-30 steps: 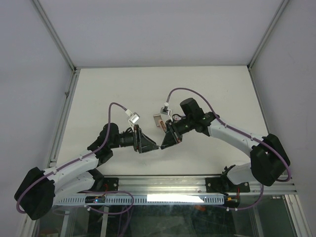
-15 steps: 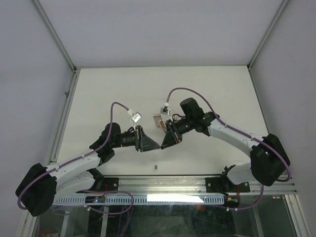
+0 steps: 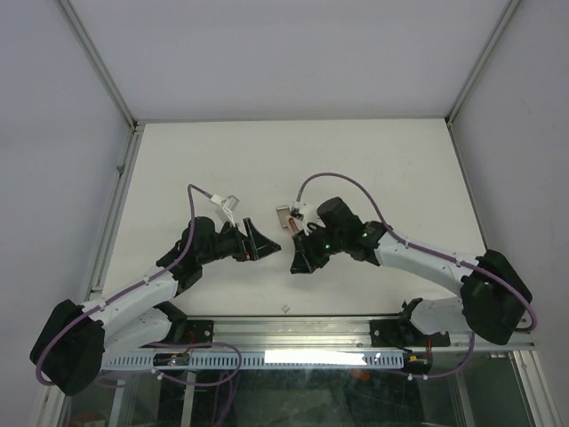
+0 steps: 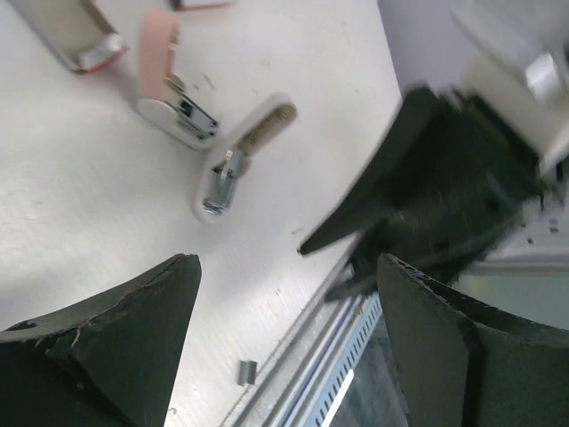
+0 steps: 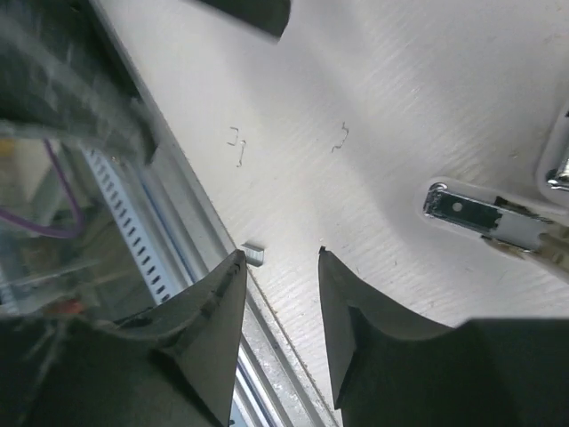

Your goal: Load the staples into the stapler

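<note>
Right tool (image 5: 280, 254) parted, empty; staple strip (image 5: 253, 256) by table edge; stapler (image 5: 484, 219) right.

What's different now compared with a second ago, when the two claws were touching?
The left gripper and right gripper have come apart, the left edging away from the bases, the right moving down, and both have opened. A small strip of staples, not on the table a second ago, now lies near its front edge. The stapler and staple box have not moved.
</note>
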`<state>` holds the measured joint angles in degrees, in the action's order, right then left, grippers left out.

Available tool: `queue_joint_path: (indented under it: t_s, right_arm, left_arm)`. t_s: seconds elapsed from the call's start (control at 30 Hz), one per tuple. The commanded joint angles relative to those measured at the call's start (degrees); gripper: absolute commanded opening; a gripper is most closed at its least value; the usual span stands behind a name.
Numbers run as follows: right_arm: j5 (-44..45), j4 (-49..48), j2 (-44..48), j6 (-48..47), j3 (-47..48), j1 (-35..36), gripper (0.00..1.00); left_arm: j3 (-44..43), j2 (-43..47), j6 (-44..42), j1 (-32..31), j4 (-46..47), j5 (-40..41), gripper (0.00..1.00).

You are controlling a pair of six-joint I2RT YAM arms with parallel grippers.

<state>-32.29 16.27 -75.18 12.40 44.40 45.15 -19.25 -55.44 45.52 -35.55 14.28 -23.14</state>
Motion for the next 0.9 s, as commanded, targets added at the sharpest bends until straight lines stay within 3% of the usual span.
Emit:
queue_joint_path:
  t_s: [0.0, 0.1, 0.23, 0.37, 0.5, 0.67, 0.77, 0.87]
  right_arm:
    - [21.76, -5.10, 2.90, 1.87, -2.63, 11.17, 0.43]
    - [25.47, -9.30, 2.54, 2.08, -6.46, 15.78, 0.44]
    - [28.78, -8.98, 2.22, 4.58, -7.36, 16.54, 0.44]
    - [35.91, -5.90, 4.32, 7.72, -6.99, 14.29, 0.45]
    - [35.09, -5.43, 7.27, 8.88, -7.54, 9.71, 0.47]
    - [35.86, -3.90, 8.74, 9.12, -7.43, 5.78, 0.47]
    - [35.86, -3.58, 9.86, 9.22, -7.72, 3.94, 0.47]
    - [35.51, -3.77, 11.54, 9.57, -8.09, 2.98, 0.47]
  left_arm:
    - [-2.67, -0.06, -0.69, 4.76, -1.98, 1.44, 0.85]
    - [-2.98, 0.09, -1.88, 6.74, -3.10, 2.72, 0.85]
    - [-2.60, 2.34, -9.00, 3.56, -4.49, 6.42, 0.75]
    - [-2.25, 4.63, -12.94, -9.59, -8.86, 19.31, 0.72]
    - [-0.81, 4.60, -14.70, -23.00, -8.87, 30.68, 0.63]
    - [-4.77, -5.13, -13.26, -38.83, -12.62, 44.26, 0.56]
    - [-7.05, -9.71, -10.32, -45.44, -15.81, 49.62, 0.56]
    - [-8.00, -11.37, -7.84, -47.70, -18.32, 52.29, 0.54]
